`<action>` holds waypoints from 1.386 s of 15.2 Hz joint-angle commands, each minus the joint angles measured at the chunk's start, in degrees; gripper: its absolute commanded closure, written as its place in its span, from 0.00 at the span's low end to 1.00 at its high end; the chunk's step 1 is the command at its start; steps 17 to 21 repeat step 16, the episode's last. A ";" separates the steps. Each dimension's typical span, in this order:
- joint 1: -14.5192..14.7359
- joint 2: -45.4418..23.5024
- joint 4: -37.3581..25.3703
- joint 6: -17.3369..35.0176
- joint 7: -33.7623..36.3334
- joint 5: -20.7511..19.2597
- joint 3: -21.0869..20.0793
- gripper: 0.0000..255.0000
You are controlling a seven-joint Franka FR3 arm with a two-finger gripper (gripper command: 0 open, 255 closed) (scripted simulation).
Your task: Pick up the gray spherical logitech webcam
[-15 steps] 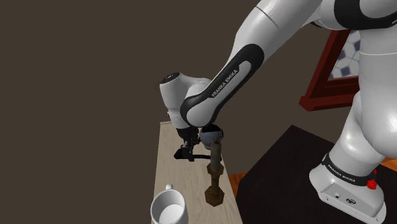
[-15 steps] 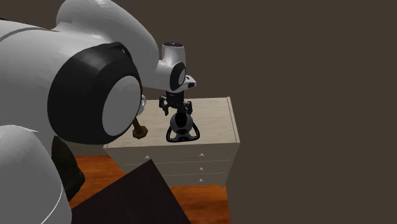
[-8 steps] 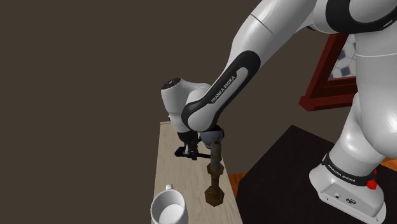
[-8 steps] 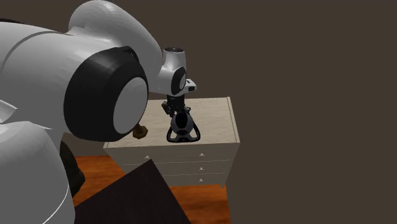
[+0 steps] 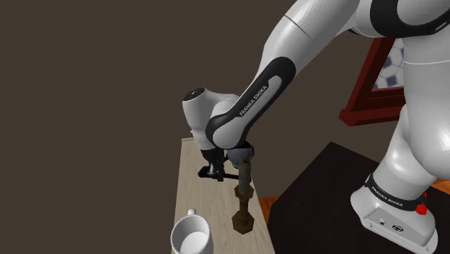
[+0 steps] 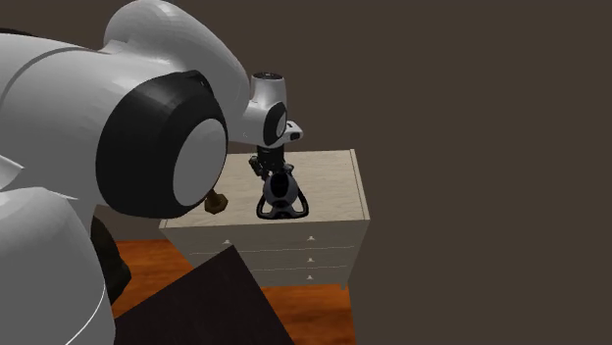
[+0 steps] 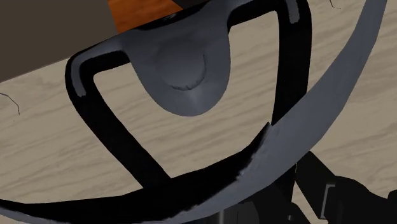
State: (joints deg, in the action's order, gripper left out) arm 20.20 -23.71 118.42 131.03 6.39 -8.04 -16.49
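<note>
Webcam (image 6: 280, 190): dark grey ball on black loop stand, upright on dresser (image 6: 335, 184) top, near edge above drawers. Wrist view has its grey body and black loop very close, pale wood grain behind. Gripper (image 6: 271, 169) just behind webcam's ball in second exterior view, pointing down. Fingers open or closed: cannot tell. Brown wooden candlestick (image 5: 243, 206) stands near webcam. White mug (image 5: 191, 238) beyond candlestick, farther from webcam, same dresser top.
</note>
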 commanded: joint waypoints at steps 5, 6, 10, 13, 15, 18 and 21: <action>-0.47 3.18 -0.40 -3.44 -0.78 1.26 -0.67 1.00; -0.55 3.73 -0.49 -4.06 -0.92 1.48 -0.77 1.00; -0.83 5.85 -1.02 -6.59 -1.45 2.33 -1.14 1.00; -1.01 7.35 -1.54 -8.54 -1.83 2.93 -1.37 1.00; -1.07 7.91 -1.76 -9.29 -1.97 3.15 -1.45 1.00; -1.07 7.90 -1.77 -9.29 -1.97 3.15 -1.45 1.00; -1.07 7.90 -1.77 -9.29 -1.97 3.15 -1.45 1.00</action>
